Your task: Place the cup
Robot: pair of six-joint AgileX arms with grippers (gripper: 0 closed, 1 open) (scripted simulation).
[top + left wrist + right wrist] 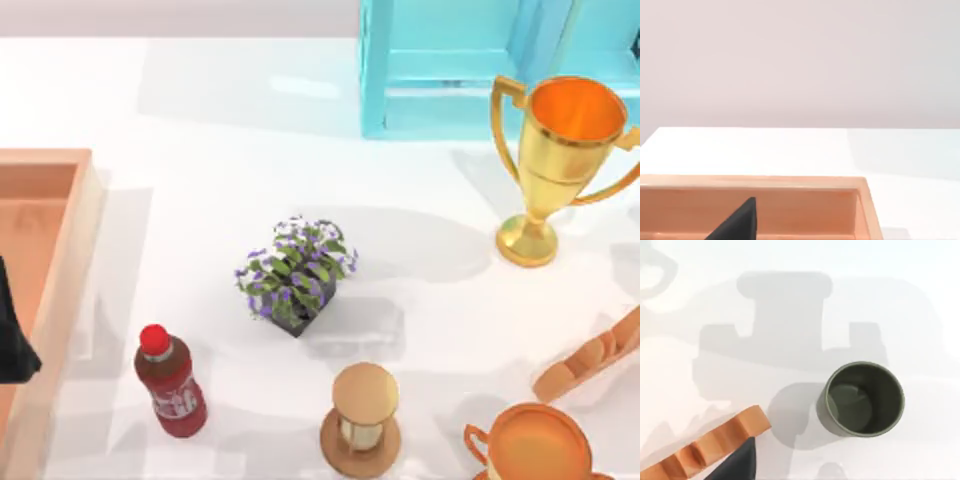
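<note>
A dark green cup (862,399) stands upright and empty on the white table in the right wrist view, with its mouth facing the camera. A dark part of my right gripper (735,462) shows at that view's edge, apart from the cup and beside a ridged orange-brown object (705,450). My left arm is parked at the table's left edge, where a black part of my left gripper (15,335) hangs over a wooden tray (70,260). The left wrist view also shows this gripper (737,222) above the tray (790,182).
A gold trophy (560,165) stands at the right, in front of a turquoise shelf (450,70). A potted purple-flowered plant (295,272) sits mid-table. Near the front are a red bottle (172,385), a wooden hourglass (362,420), an orange two-handled bowl (530,445) and the ridged object (590,365).
</note>
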